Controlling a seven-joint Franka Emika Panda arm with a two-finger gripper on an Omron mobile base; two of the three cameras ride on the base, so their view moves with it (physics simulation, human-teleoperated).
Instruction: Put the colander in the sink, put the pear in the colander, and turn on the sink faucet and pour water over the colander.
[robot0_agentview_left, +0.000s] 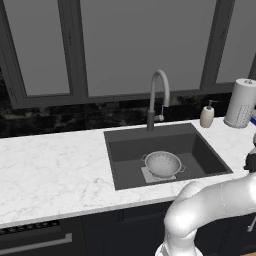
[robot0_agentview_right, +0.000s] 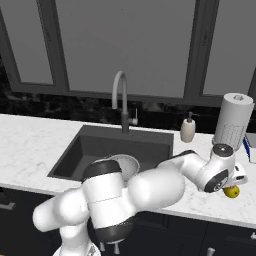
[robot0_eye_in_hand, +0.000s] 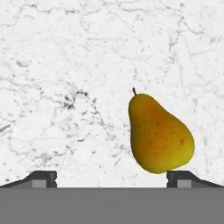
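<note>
Facing the pear (robot0_eye_in_hand: 160, 134) in hand view; colander (robot0_agentview_left: 163, 164) sits in sink (robot0_agentview_left: 200, 145).

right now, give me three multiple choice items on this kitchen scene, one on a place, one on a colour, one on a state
1. Where is the colander?
A. in the sink
B. on the counter left of the sink
C. hanging on the faucet

2. What colour is the pear?
A. green
B. yellow-orange
C. red

3. How is the claw?
A. shut on the pear
B. shut on nothing
C. open, with the pear lying on the counter ahead of it

Answers:
1. A, the left base view shows the colander sitting on the bottom of the basin.
2. B, the hand view shows its yellow-orange skin with a short dark stem.
3. C, in the hand view the two fingertips stand wide apart, one just below the pear, and neither is pressed against it.
</note>
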